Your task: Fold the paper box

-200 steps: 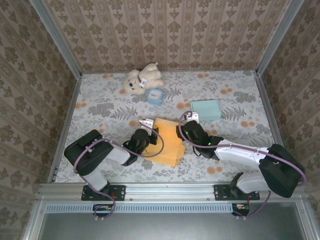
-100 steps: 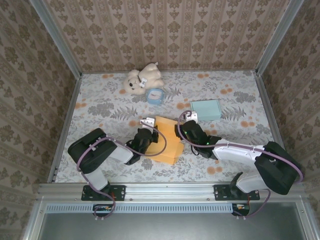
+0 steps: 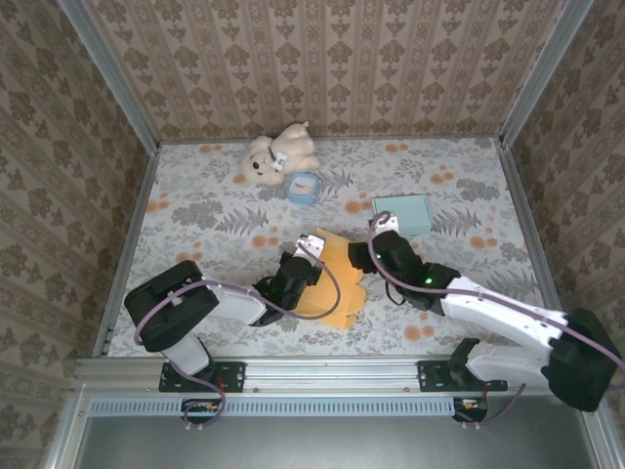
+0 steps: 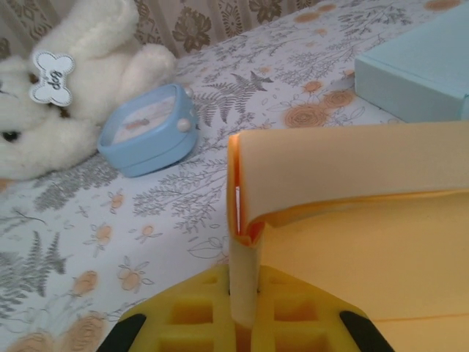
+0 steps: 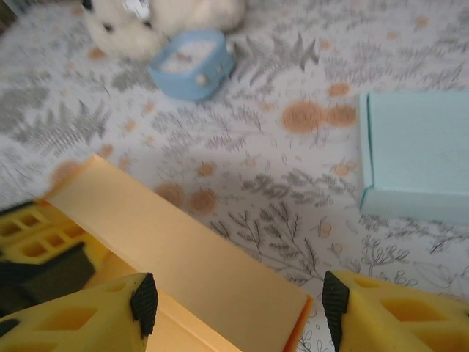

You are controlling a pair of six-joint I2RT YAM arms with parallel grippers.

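Observation:
The orange paper box [image 3: 332, 285] lies partly folded on the flowered table, between the two arms. My left gripper [image 3: 305, 262] holds its left edge. In the left wrist view the yellow fingers [image 4: 190, 315] are shut on a folded upright flap, and the box's panels [image 4: 366, 213] spread to the right. My right gripper [image 3: 376, 252] is at the box's upper right corner. Seen from the right wrist, it [image 5: 238, 308] stands open over a raised orange flap [image 5: 183, 249], and neither pad touches that flap.
A white teddy bear [image 3: 275, 154] and a small blue clock [image 3: 304, 187] sit at the back of the table. A pale teal box [image 3: 402, 213] lies just behind the right gripper. Patterned walls enclose the table on three sides.
The left gripper closed on the box's flap and moved up and slightly right with it, tilting the box. The right gripper shifted right and up and opened wider.

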